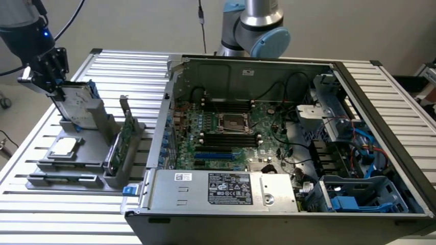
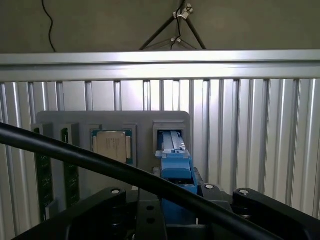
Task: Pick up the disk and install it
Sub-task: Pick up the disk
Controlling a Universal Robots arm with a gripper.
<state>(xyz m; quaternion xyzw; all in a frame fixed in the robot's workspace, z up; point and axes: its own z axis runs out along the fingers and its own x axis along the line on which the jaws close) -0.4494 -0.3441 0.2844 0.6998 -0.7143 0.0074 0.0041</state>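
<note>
We found the work at the pick-up step. The gripper [image 1: 56, 88] stood over the holder [image 1: 92, 122] at the exterior view's left, on the slatted table [image 1: 48, 219], right at the upper end of the disk [image 1: 78, 104]. The disk stood on edge, leaning a little, with its lower end in the holder's slot. We judged it not yet drawn clear. In the wrist view the carrier [image 2: 175, 167] sat squarely in line with the gripper, so alignment looked sound. Whether the gripper was clamped on the disk or merely set about it, we could not tell.

The chip [image 1: 63, 147] lay flat in its own recess near the disk's slot. The card [image 1: 116, 145] stood on edge in the holder, on the side toward the case [image 1: 232, 71]. The gripper touched neither. The case lay open, well apart from the disk, with blue bays [image 1: 346, 201] at its near corner on the exterior view's right. None of the installing was done.

In our judgement the lift called for a confirmed, firm hold and a pull in line with the slot, so that the carrier would not bind or drag the holder. A black cable [image 2: 100, 167] crossed the wrist view close to the carrier, and we noted it as a possible snag.
</note>
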